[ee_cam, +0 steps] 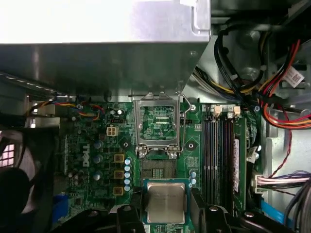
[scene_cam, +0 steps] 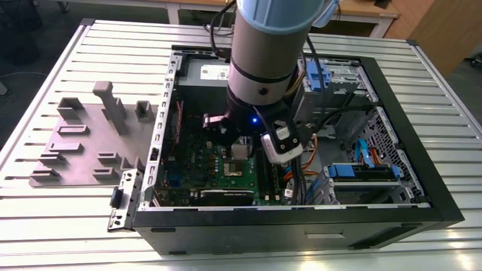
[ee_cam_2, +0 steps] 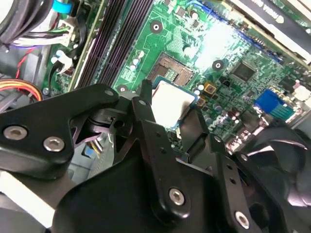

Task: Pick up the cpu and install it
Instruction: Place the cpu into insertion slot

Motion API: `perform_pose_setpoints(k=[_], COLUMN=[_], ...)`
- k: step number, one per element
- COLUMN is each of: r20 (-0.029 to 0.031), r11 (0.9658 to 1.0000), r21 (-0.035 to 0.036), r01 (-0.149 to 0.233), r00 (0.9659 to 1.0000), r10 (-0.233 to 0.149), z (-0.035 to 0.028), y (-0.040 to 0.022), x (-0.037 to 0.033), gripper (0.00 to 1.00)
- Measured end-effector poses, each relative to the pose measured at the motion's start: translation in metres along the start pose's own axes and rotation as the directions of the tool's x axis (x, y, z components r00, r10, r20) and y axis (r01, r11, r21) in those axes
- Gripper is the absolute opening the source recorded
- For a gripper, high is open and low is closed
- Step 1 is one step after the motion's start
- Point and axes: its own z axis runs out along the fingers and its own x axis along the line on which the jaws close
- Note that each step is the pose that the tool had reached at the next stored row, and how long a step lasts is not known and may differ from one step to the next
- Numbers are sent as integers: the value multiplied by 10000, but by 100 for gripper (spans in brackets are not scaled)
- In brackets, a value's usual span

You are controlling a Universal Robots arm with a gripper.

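Silver-lidded cpu (ee_cam: 165, 201) pinched in claw (ee_cam: 166, 209); arm (scene_cam: 260, 73) pointing down into open case (scene_cam: 301, 232), over motherboard (ee_cam: 97, 145).

cpu (ee_cam: 165, 202) in hand (ee_cam: 166, 212), over motherboard (ee_cam: 97, 145), near socket (ee_cam: 158, 170)

The thick silver-grey cylindrical arm (scene_cam: 260, 62) is topped by a pale blue rounded joint cap (scene_cam: 283, 14). Beneath the metal tube comes a black wrist section (scene_cam: 245, 113) with a small blue light (scene_cam: 256, 120) glowing on it (a mere pinpoint). A white-and-black boxy camera module (scene_cam: 281, 145) is mounted beside the wrist, and thin black cables (scene_cam: 298, 172) run from it. In the second wrist view the matte black gripper (ee_cam_2: 170, 114) is made of flat hinged links, pinned with round silver screw heads (ee_cam_2: 176, 195).
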Motion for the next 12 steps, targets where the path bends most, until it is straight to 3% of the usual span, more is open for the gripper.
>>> perform_pose_setpoints(k=[12], r20=[2], r11=[10000], r21=[-2], r01=[-41], r00=[10000], r10=[41], z=[219], y=[-11], x=[11], gripper=[47])
